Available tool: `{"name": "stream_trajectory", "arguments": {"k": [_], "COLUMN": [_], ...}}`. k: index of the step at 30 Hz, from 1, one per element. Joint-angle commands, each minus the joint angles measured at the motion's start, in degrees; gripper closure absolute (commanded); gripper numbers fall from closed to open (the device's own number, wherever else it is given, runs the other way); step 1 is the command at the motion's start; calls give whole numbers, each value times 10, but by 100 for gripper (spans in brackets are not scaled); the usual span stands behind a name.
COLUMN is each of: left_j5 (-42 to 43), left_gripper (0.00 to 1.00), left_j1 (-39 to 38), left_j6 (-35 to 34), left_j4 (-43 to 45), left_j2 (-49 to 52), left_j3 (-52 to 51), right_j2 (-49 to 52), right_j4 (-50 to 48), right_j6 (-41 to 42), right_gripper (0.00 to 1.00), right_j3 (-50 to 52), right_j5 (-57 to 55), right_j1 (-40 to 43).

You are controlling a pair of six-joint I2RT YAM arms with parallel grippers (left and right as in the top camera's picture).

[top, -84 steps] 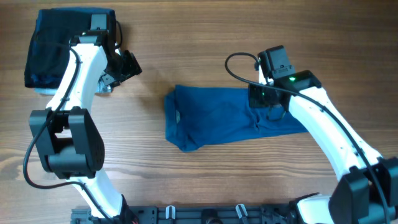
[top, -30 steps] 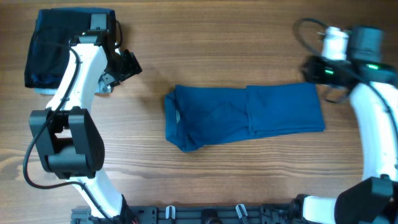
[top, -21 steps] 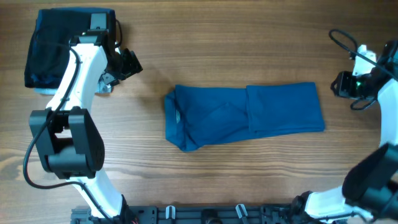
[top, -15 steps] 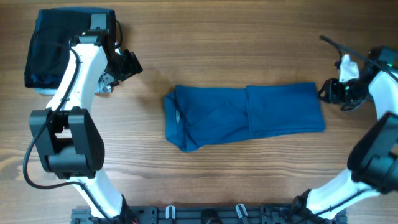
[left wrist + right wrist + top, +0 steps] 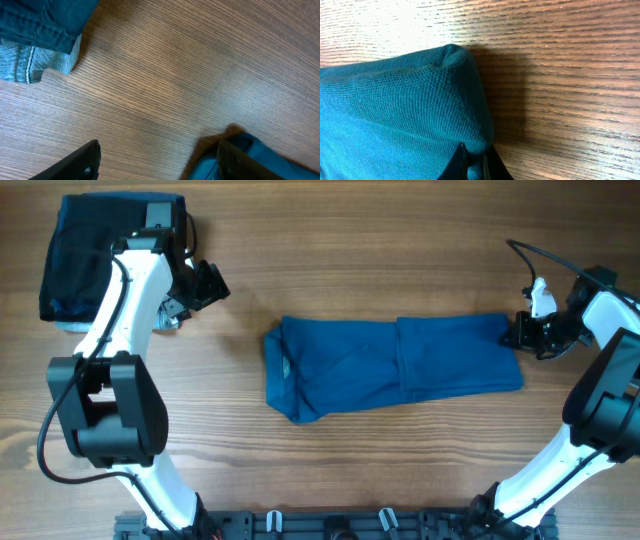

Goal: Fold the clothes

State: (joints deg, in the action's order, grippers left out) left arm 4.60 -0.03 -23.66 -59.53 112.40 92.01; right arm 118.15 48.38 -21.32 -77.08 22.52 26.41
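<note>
The clothes (image 5: 390, 365) are a medium-blue polo shirt lying as a long folded strip across the middle of the table. My right gripper (image 5: 512, 333) sits at the strip's upper right corner. In the right wrist view its dark fingers (image 5: 461, 161) are shut on a pinch of the knit fabric (image 5: 405, 100), and the gripper (image 5: 475, 153) rests low on the wood. My left gripper (image 5: 207, 283) hovers open over bare wood to the upper left of the shirt. Its wrist view shows the gripper (image 5: 157, 160) with the shirt's corner (image 5: 207, 167) beside the right finger.
A stack of folded dark garments with a pale blue edge (image 5: 75, 265) lies at the table's far left corner, partly under my left arm; it also shows in the left wrist view (image 5: 40, 25). Black rails run along the table's front edge (image 5: 330, 525).
My right gripper went from over the shirt's right half out past its right end, then back to its upper right corner and shut on the fabric. The left arm and the shirt have stayed put.
</note>
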Motion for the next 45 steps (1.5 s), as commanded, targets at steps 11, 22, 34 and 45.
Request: {"name": "stream_trajectory", "arguments": {"k": [11, 22, 34, 45], "left_j5": [7, 7, 7, 7], "left_gripper": [25, 25, 24, 23], "left_j1": [2, 2, 2, 2], "left_j6": [7, 7, 7, 7], "left_j4": [2, 10, 19, 22], "left_j2": [-15, -15, -15, -15], "left_j3": [2, 2, 2, 2], "right_j2": [-1, -111, -129, -126], "right_j4": [172, 246, 339, 137], "right_j6": [31, 20, 45, 113], "right_gripper": [96, 96, 96, 96], "right_j3": [-272, -335, -294, -61], "right_j5": [-149, -76, -44, 5], "right_j1": [36, -32, -252, -462]}}
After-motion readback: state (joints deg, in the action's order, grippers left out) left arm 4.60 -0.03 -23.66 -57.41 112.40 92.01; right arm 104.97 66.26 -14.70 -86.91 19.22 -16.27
